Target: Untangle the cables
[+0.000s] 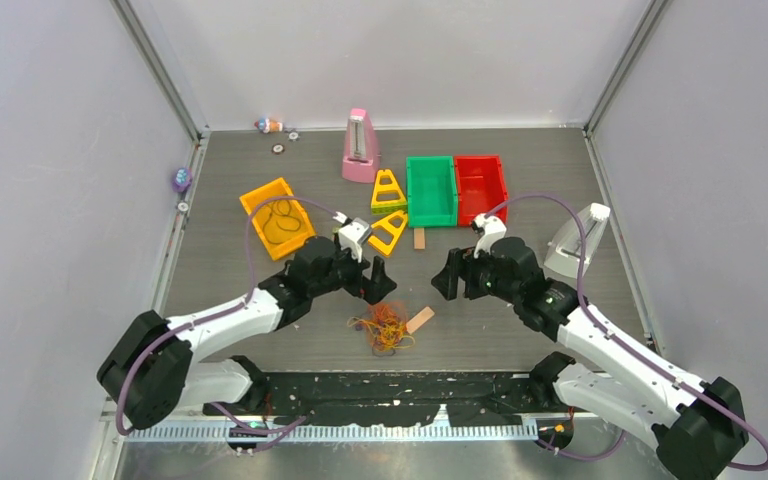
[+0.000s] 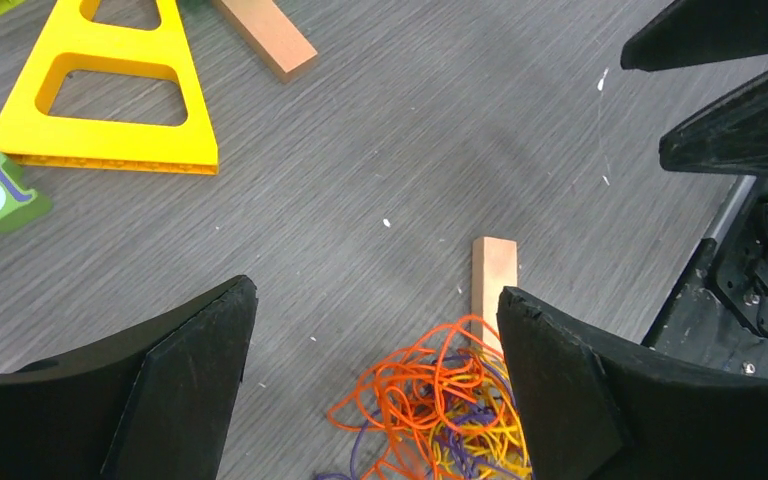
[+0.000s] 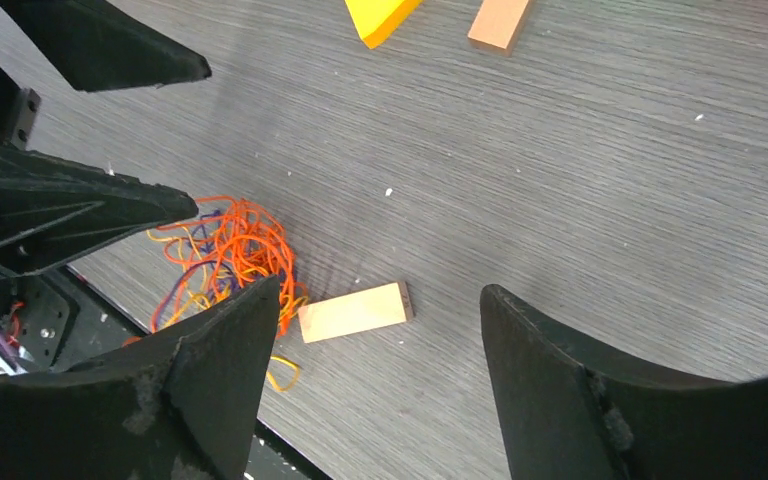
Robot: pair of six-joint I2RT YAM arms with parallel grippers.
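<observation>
Left and right grippers over the tangle. My left gripper [image 2: 375,300] hangs above the grey table [image 1: 520,180], jaws spread wide and holding nothing. My right gripper [image 3: 380,300] is likewise wide open and empty. The cables [image 1: 385,328], one knotted heap of orange, yellow and purple cords, lie on the table between my two grippers, just beside a small wooden block [image 1: 421,320].

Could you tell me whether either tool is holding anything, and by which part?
Nothing is held: the left tool and the right tool are both open and empty, and the cables lie loose in a heap.
</observation>
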